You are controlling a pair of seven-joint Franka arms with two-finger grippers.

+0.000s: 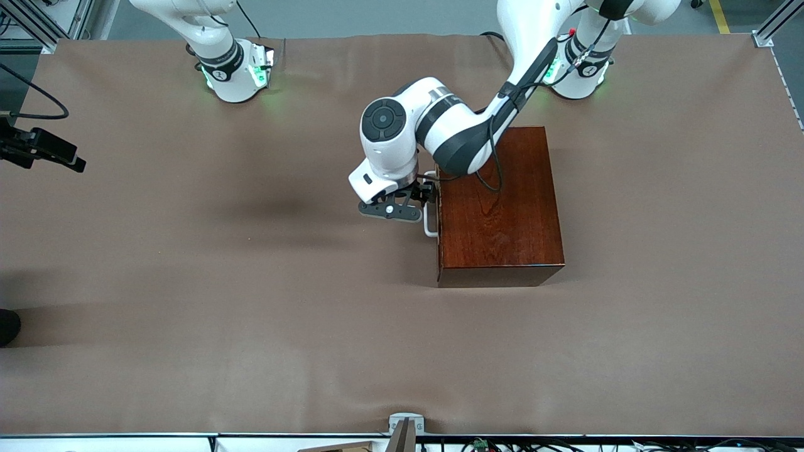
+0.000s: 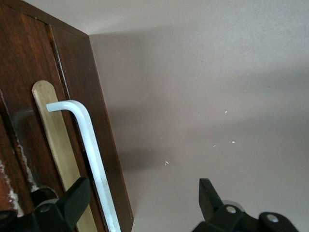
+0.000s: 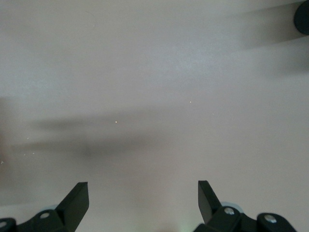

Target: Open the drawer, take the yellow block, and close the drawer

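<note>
The dark red-brown wooden box (image 1: 496,213) stands mid-table, with its drawer (image 2: 24,96) shut. The white bar handle (image 1: 430,221) faces the right arm's end of the table and also shows in the left wrist view (image 2: 91,145). My left gripper (image 1: 426,192) is open at the handle. In the left wrist view (image 2: 143,191) one finger (image 2: 75,200) lies against the drawer front beside the bar, and the other finger (image 2: 207,193) is out over the cloth. The yellow block is hidden. My right gripper (image 3: 143,193) is open and empty over bare cloth.
Brown cloth (image 1: 251,282) covers the whole table. My black right gripper, with its cable (image 1: 44,149), juts in at the edge by the right arm's end. A dark round thing (image 1: 7,326) sits at that same edge, nearer the front camera.
</note>
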